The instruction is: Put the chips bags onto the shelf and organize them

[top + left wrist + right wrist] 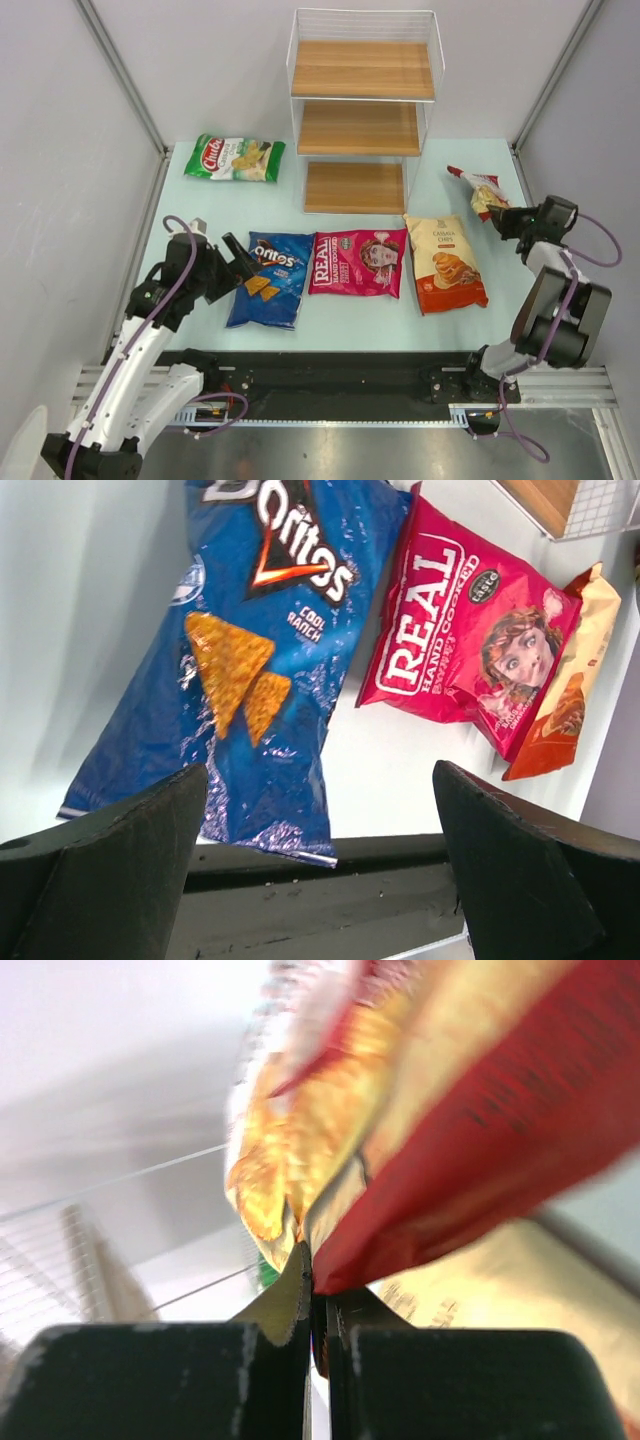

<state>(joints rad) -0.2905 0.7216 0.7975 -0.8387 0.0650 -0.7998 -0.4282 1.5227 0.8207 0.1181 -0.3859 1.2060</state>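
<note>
My right gripper is shut on the edge of the red chips bag, which hangs above the table to the right of the shelf. Three bags lie in a row in front of the shelf: blue Doritos, pink Real and an orange-and-cream one. A green bag lies at the back left. My left gripper stands open over the near end of the Doritos bag, holding nothing.
The shelf's three wooden boards carry nothing, and white wire sides enclose it. Grey walls with metal posts close in the pale table on both sides. A black rail runs along the near edge.
</note>
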